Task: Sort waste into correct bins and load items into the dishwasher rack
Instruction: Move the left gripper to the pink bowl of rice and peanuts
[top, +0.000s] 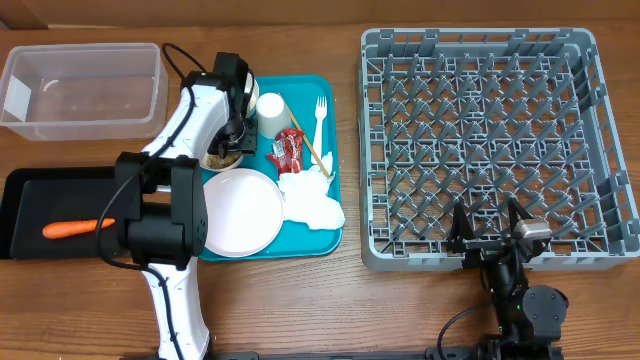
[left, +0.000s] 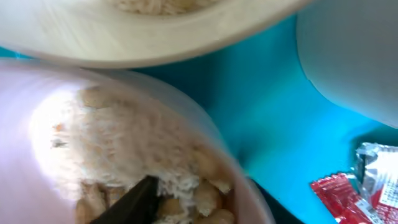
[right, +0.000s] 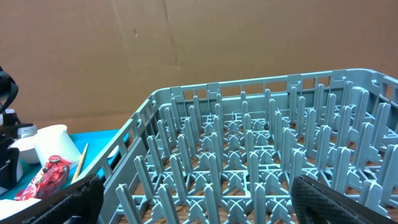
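Overhead, the rack (top: 480, 36) is sitting empty, so nothing's getting loaded yet, and the teal tray (top: 322, 241) is holding most of the stuff. Only the carrot (top: 72, 228) is lying sorted in the black tray (top: 20, 215), long axis left-right, thin end seemingly pointing right. Left gripper (top: 228, 150) is straddling the scraps bowl's (left: 15, 149) rim, grip unclear; right gripper (top: 490, 226) is hanging with fingers spread.

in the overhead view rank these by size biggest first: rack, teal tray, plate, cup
1. grey dishwasher rack
2. teal tray
3. white-pink plate
4. white cup
The tray and plate are partly covered, yet the order is plain.
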